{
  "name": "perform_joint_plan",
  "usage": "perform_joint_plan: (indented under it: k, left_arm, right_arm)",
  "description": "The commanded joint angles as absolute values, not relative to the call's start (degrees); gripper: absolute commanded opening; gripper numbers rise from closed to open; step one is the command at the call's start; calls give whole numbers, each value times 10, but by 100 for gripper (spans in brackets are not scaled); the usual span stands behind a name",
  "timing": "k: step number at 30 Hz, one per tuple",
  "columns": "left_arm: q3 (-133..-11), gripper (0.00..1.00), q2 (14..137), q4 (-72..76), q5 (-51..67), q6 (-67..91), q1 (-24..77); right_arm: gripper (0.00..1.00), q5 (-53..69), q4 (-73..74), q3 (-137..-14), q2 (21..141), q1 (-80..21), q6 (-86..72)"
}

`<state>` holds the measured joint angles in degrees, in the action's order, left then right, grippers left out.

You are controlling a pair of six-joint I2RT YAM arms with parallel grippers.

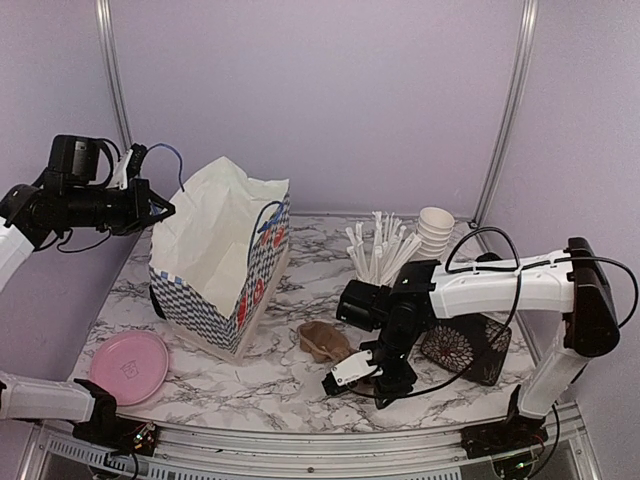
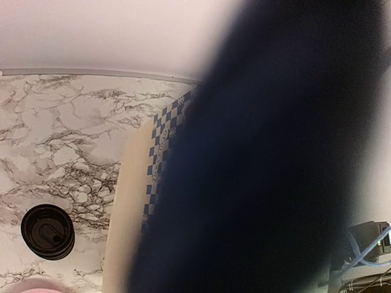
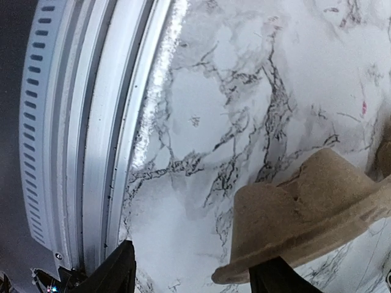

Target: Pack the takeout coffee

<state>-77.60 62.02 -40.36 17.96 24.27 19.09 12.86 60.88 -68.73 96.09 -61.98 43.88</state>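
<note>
No lidded takeout coffee cup shows in any view. A brown moulded-pulp carrier (image 1: 324,340) lies on the marble table in front of the bag. My right gripper (image 1: 347,372) hovers low just right of it, open. In the right wrist view the carrier (image 3: 305,210) rests against the right fingertip (image 3: 281,278), while the left fingertip (image 3: 116,271) stands far off over bare table. A white paper bag (image 1: 225,255) with blue checks stands open at the left. My raised left gripper (image 1: 162,211) is shut at its upper left rim. A dark blur hides most of the left wrist view.
A bunch of white straws (image 1: 378,252) and a stack of plain paper cups (image 1: 435,232) stand at the back right. A black square with a lace-like pattern (image 1: 466,347) lies under the right arm. A pink plate (image 1: 128,366) sits front left. Black lids (image 2: 47,232) are stacked left of the bag.
</note>
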Motion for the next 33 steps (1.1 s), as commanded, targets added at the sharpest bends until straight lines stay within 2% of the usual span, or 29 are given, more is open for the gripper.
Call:
perform_joint_plan:
  k: [1, 11, 15, 19, 21, 23, 26, 33]
  left_arm:
    - [-756, 0, 605, -427, 186, 243, 189]
    - [-734, 0, 639, -437, 225, 229, 189]
    - [-736, 0, 648, -436, 236, 226, 188]
    - [-737, 0, 653, -440, 233, 221, 189]
    - [-741, 6, 656, -444, 224, 216, 189]
    - [-743, 13, 658, -445, 216, 212, 188]
    - [-749, 19, 662, -445, 203, 207, 189]
    - [-763, 31, 673, -445, 174, 192, 188]
  right_arm:
    - [62, 162, 624, -690, 951, -655, 430]
    - [61, 188, 619, -737, 946, -630, 411]
    - [52, 213, 612, -781, 969, -579, 373]
    - [45, 168, 596, -768, 990, -564, 363]
    - [41, 156, 583, -755, 993, -564, 363]
    - [34, 164, 580, -743, 994, -565, 369]
    - [23, 181, 579, -723, 999, -568, 383]
    - [20, 137, 540, -680, 1021, -584, 372]
